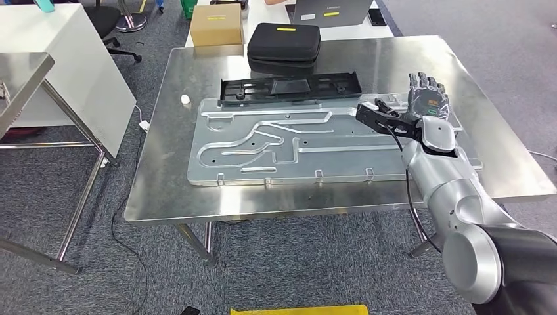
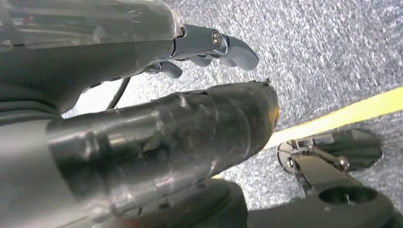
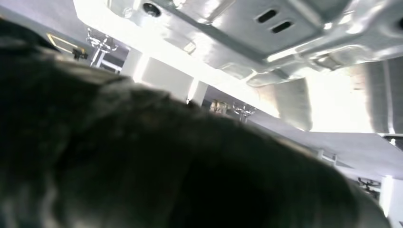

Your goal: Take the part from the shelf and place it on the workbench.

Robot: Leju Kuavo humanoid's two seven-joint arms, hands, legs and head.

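On the left, in the head view, stands a white cabinet with a steel shelf frame in front of it, both well apart from the workbench. The left hand hangs at the robot's side above grey carpet; its fingers are open, holding nothing I can see.

On the bench lies the part, a wide silver stamped plate with its long axis running left to right across the table. A small white object sits just off its rear left corner. Behind the plate, parallel and just touching or nearly so, lies a black plastic tray; further back are a black case and a cardboard box.

The right hand is at the plate's right end, fingers pointing away from the robot. They are open and do not grip the edge; the right wrist view is dark and blurred. A black bracket at that wrist overlaps the plate's corner.

Judging by this, the plate is already set down, and the right hand, by far the nearer 1 of the 2, would draw away rightward, clear of the tray.
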